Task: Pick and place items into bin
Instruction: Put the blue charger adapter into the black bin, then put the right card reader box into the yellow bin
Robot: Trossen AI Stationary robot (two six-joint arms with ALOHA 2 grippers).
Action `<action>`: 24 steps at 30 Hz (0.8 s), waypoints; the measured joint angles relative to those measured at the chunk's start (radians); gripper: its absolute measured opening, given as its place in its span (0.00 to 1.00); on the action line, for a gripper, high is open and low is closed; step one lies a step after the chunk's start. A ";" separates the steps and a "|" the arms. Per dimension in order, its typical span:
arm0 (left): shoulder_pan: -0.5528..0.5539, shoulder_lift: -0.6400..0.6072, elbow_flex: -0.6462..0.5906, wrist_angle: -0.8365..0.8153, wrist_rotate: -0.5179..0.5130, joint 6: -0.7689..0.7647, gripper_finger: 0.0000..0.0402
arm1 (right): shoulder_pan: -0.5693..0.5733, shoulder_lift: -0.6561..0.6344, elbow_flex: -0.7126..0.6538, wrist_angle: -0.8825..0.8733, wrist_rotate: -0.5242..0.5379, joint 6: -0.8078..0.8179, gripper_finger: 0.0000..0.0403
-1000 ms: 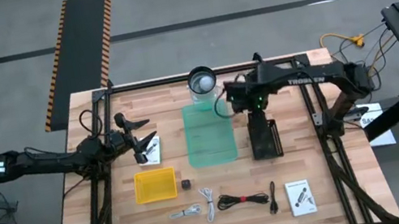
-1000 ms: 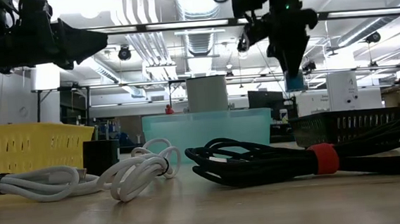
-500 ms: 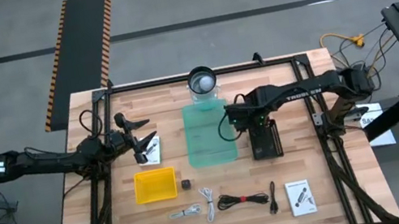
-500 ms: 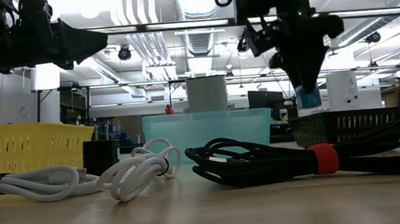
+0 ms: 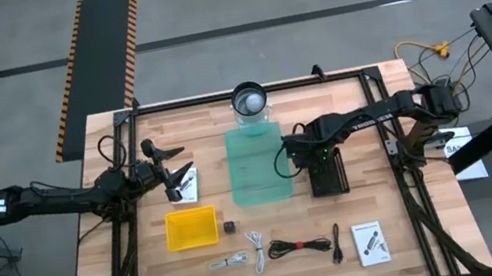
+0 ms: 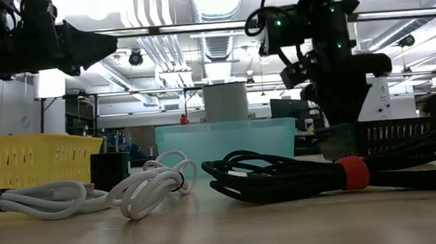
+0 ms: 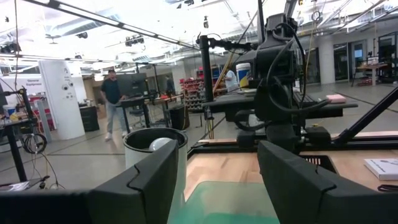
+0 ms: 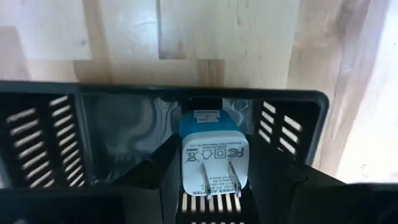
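At the high view's left-centre the left gripper point(image 5: 174, 174) hovers with fingers spread wide over a white card point(image 5: 188, 185), while right of centre the right gripper point(image 5: 317, 158) pinches a blue-white plug point(image 8: 212, 160) inside the black bin point(image 5: 326, 173).

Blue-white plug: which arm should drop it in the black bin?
Right. The right gripper already holds the blue-white plug down inside the black bin; the left gripper waits near the table's left edge.

Dark jointed arms point(image 5: 365, 120), black cables
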 joint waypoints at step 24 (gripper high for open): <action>0.000 0.000 0.000 0.000 0.000 0.000 0.51 | 0.002 -0.015 0.166 -0.064 -0.020 0.156 0.49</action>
